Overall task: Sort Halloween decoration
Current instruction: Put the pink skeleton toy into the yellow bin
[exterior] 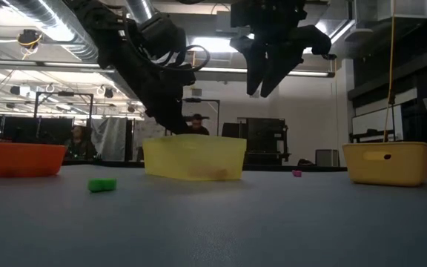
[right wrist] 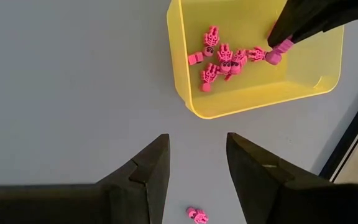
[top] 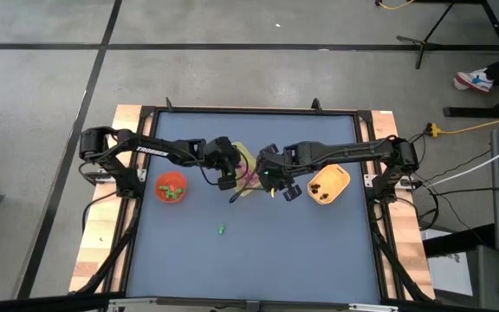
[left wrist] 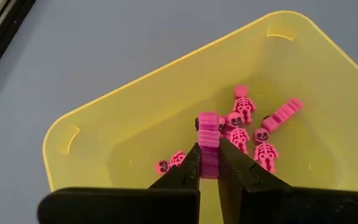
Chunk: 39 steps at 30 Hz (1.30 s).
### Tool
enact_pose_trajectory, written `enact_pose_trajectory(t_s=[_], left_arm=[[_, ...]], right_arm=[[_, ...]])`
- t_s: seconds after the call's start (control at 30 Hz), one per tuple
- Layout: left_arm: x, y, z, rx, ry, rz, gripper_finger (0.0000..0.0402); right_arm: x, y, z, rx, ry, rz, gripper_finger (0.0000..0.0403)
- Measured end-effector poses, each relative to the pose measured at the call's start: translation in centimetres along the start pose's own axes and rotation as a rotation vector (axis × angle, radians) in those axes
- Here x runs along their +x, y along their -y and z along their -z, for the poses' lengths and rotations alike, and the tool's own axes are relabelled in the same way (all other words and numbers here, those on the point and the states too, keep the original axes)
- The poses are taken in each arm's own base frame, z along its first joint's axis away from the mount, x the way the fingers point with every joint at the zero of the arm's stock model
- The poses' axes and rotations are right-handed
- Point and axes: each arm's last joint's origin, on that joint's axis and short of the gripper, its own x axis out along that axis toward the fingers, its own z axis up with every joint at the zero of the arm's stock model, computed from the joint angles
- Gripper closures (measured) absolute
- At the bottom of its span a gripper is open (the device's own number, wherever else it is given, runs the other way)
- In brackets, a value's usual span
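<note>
Left fingers: pinched on a pink trinket, ridged on its side, held above the inside of the yellow tray.
Right fingers: partly open, nothing between them, raised over bare table beside the yellow tray.
Left gripper: over the yellow tray, tips pointing down into it.
Right gripper: just outside the yellow tray's rim, high above the table in the low view.
Pink skeletons: a small heap on the yellow tray's floor, directly beneath the held trinket; some lying flat, one ridged piece among them.
Loose pink piece: on the table outside the yellow tray, near the right gripper.
Green piece: alone on the table, well apart from the yellow tray, toward the front edge.
Red bowl: beside the yellow tray on the left arm's side, green pieces inside.
Orange bowl: beside the yellow tray on the right arm's side, dark pieces inside.
</note>
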Motion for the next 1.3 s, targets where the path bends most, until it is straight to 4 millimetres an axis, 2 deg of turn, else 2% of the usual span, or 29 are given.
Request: enact_pose_trajectory(t_s=[0.3,0.6,0.77,1.3], left_arm=[[0.00,0.00,0.00,0.000,0.000,0.000,0.0388],[0.00,-0.16,0.01,0.000,-0.003,-0.055,0.0313],[0.00,-0.16,0.01,0.000,-0.003,-0.055,0.0291],[-0.48,-0.11,-0.23,0.000,0.012,-0.053,0.0296]], right_arm=[[0.00,0.00,0.00,0.000,0.000,0.000,0.0246],[0.01,0.00,0.00,0.000,0.000,0.000,0.0246],[0.01,0.00,0.00,-0.001,0.000,0.000,0.0246],[-0.08,-0.15,0.24,0.019,-0.021,-0.014,0.0246]])
